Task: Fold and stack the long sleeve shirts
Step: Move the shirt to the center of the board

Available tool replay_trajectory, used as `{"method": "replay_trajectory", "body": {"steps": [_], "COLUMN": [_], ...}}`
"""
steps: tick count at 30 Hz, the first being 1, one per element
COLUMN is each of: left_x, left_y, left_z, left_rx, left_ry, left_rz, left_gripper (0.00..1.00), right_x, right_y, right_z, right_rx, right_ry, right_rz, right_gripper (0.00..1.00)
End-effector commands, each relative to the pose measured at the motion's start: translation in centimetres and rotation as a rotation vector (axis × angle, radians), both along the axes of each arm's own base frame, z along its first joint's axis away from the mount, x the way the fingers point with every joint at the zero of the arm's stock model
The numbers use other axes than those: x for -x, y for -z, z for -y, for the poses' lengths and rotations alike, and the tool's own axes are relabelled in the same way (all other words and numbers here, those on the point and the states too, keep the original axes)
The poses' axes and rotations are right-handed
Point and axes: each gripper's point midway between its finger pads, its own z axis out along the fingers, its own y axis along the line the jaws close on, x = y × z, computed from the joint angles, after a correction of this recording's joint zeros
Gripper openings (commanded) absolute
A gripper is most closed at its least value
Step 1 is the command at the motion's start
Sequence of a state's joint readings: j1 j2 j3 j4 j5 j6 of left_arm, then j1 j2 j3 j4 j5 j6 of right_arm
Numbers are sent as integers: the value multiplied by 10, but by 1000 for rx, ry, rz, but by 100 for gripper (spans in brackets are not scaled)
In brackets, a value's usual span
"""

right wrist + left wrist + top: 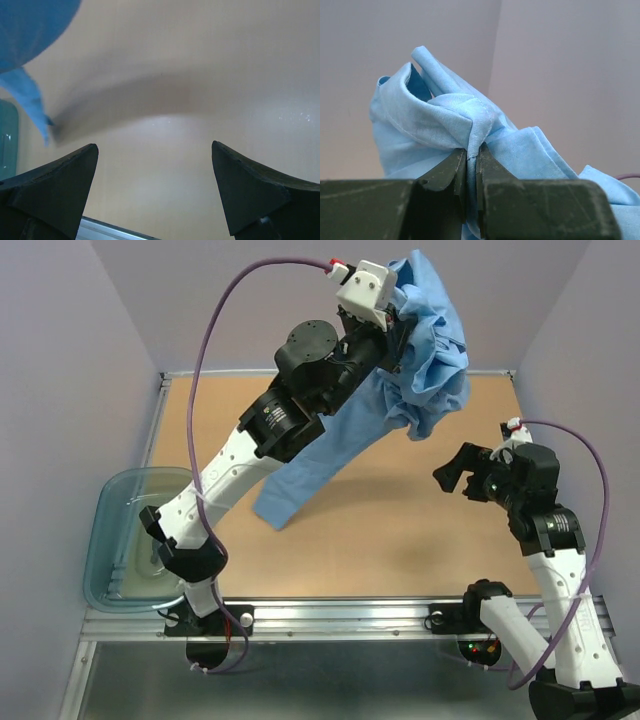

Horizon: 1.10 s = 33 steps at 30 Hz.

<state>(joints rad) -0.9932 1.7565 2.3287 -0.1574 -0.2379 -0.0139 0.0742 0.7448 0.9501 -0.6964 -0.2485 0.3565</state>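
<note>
One shirt (435, 350) bunched in left jaws, front hidden in folds

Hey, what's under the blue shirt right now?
The shirt hangs from the left jaws over bare table and its own shadow. The spot under its trailing sleeve is hidden by cloth and arm.

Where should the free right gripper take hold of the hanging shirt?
Take the shirt by its low hanging end, coming in from the right. It dangles free near the table, while the bunched top is pinched in the left gripper.
</note>
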Motion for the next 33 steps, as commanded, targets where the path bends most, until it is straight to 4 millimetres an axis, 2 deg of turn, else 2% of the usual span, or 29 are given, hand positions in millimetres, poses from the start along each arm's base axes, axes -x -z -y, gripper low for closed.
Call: {"method": "replay_trajectory", "body": {"steps": [1,3,6,7,8,9,10,11,12,13,14,15,16,17,18,20,23,27,28,31,33], "left_x": [47,46,31,14,17,14,6,1,-5,-7,-11,-13,-16,-9,-14,-6,2,10,11,12,11], "left_y": [-100,-97,-75,-41,-40,-30,-13,20,40,59,95,122,163,169,187,235,284,334,354,381,400], "left_z": [-43,-47,-61,-58,-76,-84,-96,-107,-122,-132,-154,-167,-177,-197,-217,-230,-245,-256,-266,-283,-299], "left_rx": [226,228,226,179,202,215,217,217,228,236,216,242,203,239,252,214,145,85,58,38,34], "left_ry": [71,57,-50,-117,-154,-187,-248,-277,-344,-373,-433,-477,-517,-535,-586,-589,-622,-654,-691,-737,-782], "left_rz": [257,250,200,141,130,108,63,-8,-58,-105,-161,-246,-314,-343,-385,-491,-581,-674,-711,-771,-804], "left_gripper": [0,0,3,14,20,30,48,56,70,75,78,83,84,84,85,85,85,85,85,85,85], "right_x": [-4,-4,-4,-3,-3,-3,-4,-3,-2,-1,-1,-2,-2,-2,-2,-6,-14,-25,-27,-34,-40], "right_y": [-33,-35,-38,-39,-38,-38,-37,-37,-34,-33,-32,-27,-24,-21,-18,-7,7,25,30,49,53], "right_z": [8,12,14,13,12,11,11,10,8,6,4,3,0,-3,-4,-6,-9,-18,-20,-27,-30], "right_rx": [11,20,32,32,39,40,42,42,40,36,20,17,14,5,3,-3,-20,-58,-67,-98,-113], "right_ry": [48,70,78,66,56,51,47,36,26,14,10,5,-11,-26,-29,-36,-37,-63,-67,-82,-89], "right_rz": [111,122,136,139,138,138,137,138,132,129,121,103,95,84,73,33,-28,-95,-116,-198,-207], "right_gripper": [100,100,100,100,100,100,100,100,100,100,100,100,100,100,100,100,100,100,100,100,100]}}
